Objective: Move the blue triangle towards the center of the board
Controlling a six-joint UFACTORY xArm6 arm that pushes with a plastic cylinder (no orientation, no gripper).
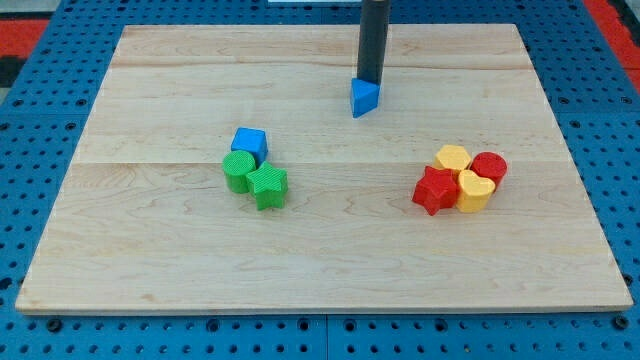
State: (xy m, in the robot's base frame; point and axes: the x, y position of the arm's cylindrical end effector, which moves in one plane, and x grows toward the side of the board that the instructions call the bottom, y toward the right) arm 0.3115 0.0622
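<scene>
The blue triangle [365, 97] lies on the wooden board [320, 240] a little above and to the right of the board's middle. My tip [369, 81] stands at the triangle's top edge, touching it or very close. The dark rod rises straight up out of the view's top.
A blue cube [249, 143], a green cylinder [238, 170] and a green star [268, 186] cluster left of centre. A yellow hexagon [453, 158], a red cylinder [489, 167], a red star [435, 190] and a yellow heart [474, 190] cluster at the right.
</scene>
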